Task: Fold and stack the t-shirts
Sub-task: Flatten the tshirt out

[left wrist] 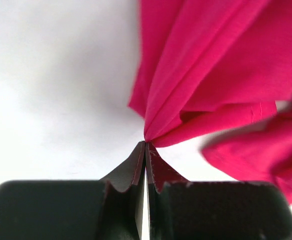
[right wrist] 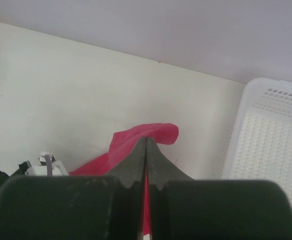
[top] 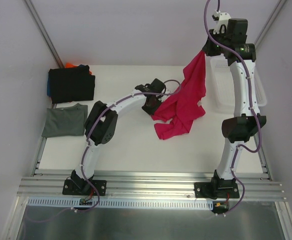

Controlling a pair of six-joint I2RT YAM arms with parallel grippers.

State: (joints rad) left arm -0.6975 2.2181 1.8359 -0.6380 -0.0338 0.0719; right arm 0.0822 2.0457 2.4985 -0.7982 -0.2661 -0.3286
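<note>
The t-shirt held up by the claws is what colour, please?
Bright crimson-pink; the t-shirt shows best in the top external view.

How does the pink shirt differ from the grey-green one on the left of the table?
The pink shirt is unfolded and bunched; the grey-green shirt is folded into a neat rectangle. The pink shirt hangs from the raised right hand, also pinched by the left hand, while the grey-green shirt lies flat on the table, untouched. Both are soft cloth shirts.
</note>
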